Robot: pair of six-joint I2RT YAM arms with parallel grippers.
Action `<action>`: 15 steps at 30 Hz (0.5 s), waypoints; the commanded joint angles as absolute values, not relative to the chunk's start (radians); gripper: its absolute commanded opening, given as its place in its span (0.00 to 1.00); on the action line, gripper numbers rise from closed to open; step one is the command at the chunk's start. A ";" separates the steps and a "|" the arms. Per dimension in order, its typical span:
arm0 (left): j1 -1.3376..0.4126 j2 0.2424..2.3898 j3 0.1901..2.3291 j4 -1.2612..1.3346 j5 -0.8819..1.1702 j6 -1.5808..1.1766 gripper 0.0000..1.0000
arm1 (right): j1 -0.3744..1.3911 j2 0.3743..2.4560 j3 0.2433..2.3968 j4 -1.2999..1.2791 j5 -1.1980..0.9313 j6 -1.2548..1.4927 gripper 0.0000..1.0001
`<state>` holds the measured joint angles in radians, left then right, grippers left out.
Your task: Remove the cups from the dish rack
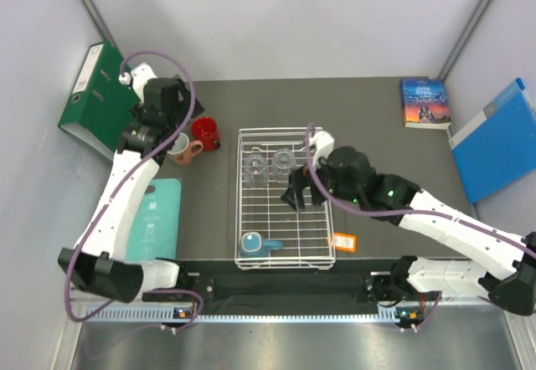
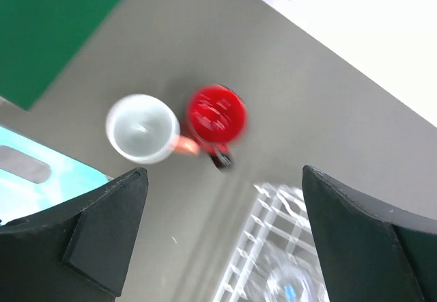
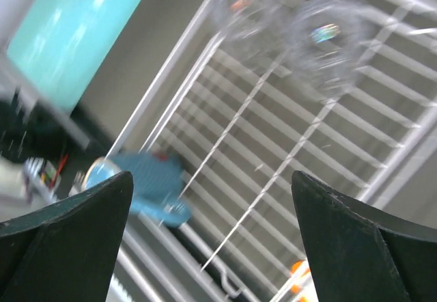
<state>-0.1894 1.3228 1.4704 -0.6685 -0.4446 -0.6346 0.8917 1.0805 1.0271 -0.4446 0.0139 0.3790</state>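
The left gripper (image 2: 224,179), jaws apart and empty, hangs over the salmon-pink mug (image 2: 141,128) and red mug (image 2: 216,114), both on the table (image 1: 218,211) left of the dish rack (image 1: 285,263). In the rack are a light-blue mug (image 1: 251,243) and 2 glass tumblers (image 1: 254,167). I judge the tumblers light, slippery and fragile, best pinched over the rim. The right gripper (image 3: 212,179) hovers above them, jaws apart.

The dish rack (image 1: 240,202) is white wire, the tumblers (image 1: 255,168) clear glass, the red mug (image 1: 205,131) glossy.
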 commanded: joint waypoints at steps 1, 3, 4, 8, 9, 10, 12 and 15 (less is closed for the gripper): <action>-0.320 1.230 1.392 -0.701 -0.506 -0.675 0.99 | 1.098 1.107 1.012 -0.486 0.083 0.348 0.97; -0.365 1.204 1.370 -0.719 -0.528 -0.696 0.99 | 1.159 1.126 1.002 -0.476 0.104 0.350 0.96; -0.398 1.198 1.347 -0.726 -0.535 -0.706 0.99 | 1.216 1.132 1.000 -0.469 0.126 0.350 0.96; -0.445 1.174 1.290 -0.741 -0.549 -0.729 0.99 | 1.311 1.186 1.000 -0.446 0.149 0.339 1.00; -0.448 1.166 1.272 -0.744 -0.548 -0.733 0.99 | 1.322 1.192 1.002 -0.434 0.147 0.334 1.00; -0.454 1.161 1.266 -0.744 -0.549 -0.736 0.99 | 1.348 1.198 1.003 -0.427 0.149 0.331 1.00; -0.457 1.146 1.249 -0.747 -0.548 -0.739 0.99 | 1.364 1.221 1.003 -0.407 0.149 0.325 1.00; -0.459 1.137 1.236 -0.750 -0.545 -0.738 0.99 | 1.377 1.265 1.014 -0.394 0.134 0.313 1.00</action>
